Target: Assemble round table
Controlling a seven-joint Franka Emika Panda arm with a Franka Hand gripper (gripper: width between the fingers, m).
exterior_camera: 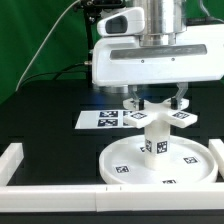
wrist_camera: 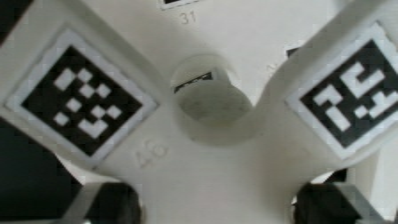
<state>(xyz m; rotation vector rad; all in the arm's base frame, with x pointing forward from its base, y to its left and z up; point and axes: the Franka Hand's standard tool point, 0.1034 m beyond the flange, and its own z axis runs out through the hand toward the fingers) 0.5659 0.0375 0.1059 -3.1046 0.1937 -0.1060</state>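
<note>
The gripper (exterior_camera: 152, 104) apparently clasps the flat-armed piece (exterior_camera: 152, 117) atop the short cylinder (exterior_camera: 155, 139), standing upright on the round disc (exterior_camera: 120, 160).

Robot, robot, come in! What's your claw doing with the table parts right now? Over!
Gripper down over flat-armed piece, jaws either side; grip unclear. Piece sits atop short cylinder, upright on round disc. Nothing in the way. Over.
</note>
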